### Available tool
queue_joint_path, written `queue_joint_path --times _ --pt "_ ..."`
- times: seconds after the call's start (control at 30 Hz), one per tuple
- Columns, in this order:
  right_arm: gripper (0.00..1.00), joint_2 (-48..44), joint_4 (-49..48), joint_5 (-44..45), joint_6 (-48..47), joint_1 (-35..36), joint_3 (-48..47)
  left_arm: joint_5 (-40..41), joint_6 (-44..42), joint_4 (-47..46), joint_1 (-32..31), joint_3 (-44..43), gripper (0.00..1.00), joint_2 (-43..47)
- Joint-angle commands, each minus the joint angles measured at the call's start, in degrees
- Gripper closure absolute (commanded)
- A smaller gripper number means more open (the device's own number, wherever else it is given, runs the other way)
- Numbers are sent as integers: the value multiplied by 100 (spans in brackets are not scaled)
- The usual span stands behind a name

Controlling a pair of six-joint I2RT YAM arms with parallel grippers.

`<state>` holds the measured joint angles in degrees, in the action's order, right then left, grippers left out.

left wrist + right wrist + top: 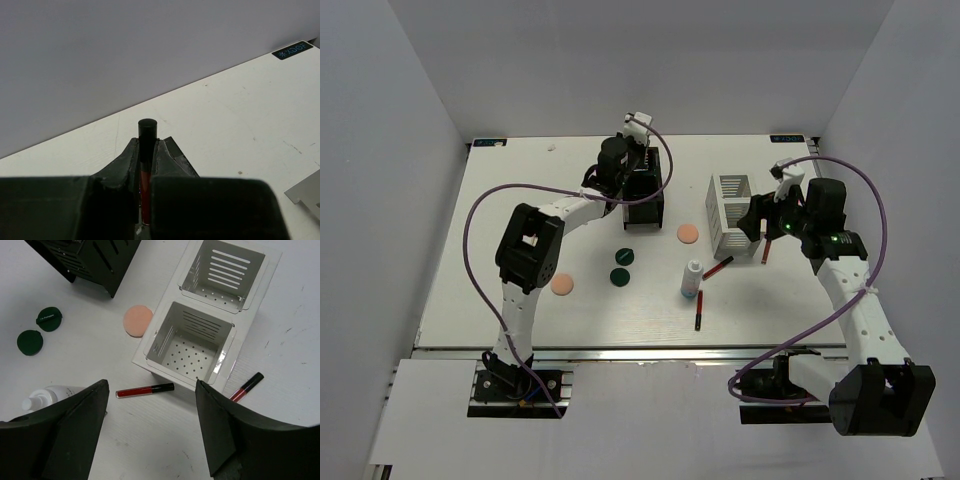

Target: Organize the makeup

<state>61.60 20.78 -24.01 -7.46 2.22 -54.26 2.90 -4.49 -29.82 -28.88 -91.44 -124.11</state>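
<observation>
My left gripper (148, 144) is shut on a thin red tube with a black cap (148, 128), held above the far part of the black organizer (644, 203); in the top view the gripper (641, 156) hides the tube. My right gripper (151, 391) is open and empty, hovering over a red tube (145, 389) lying beside the white organizer (161, 340). A second tube (246, 387) lies on the organizer's other side. A third tube (699, 311), a white bottle (693, 277), two green discs (626, 256) and two peach puffs (688, 233) lie on the table. No tan sticks show.
The white organizer (732, 210) has two open, empty compartments in the right wrist view. The black organizer (95, 260) stands to its left. White walls close in the table at the back and both sides.
</observation>
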Motion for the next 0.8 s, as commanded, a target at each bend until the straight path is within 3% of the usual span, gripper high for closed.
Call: queue_joint_path --times 0.0,0.03,0.17,0.27,0.4,0.47,0.57,0.6,0.63,0.67,0.77 --pt "24 -78 -188 37 -18 -55 100 123 18 -120 14 82 84 335" --pt "22 -70 -197 54 -10 -64 100 150 45 -129 6 82 73 335" --pt "19 0 -162 273 104 -160 117 167 115 -120 6 100 54 388" --pt "19 97 -56 344 385 -423 117 211 133 -138 6 161 43 458" --pt "21 176 32 344 693 -661 161 238 150 -182 14 258 38 599" --pt "25 220 67 423 911 -801 188 273 203 -208 6 293 38 739" --pt "35 396 259 651 1211 -959 162 282 369 -103 6 302 46 993" --pt "38 440 313 687 1273 -995 170 299 387 -42 6 302 53 1247" --pt "43 536 357 635 1300 -1047 179 291 683 150 6 311 70 1380" --pt "45 580 409 652 1309 -1057 196 290 782 300 6 320 76 1529" --pt "49 809 375 643 1362 -1057 293 37 1160 1117 14 354 84 2144"
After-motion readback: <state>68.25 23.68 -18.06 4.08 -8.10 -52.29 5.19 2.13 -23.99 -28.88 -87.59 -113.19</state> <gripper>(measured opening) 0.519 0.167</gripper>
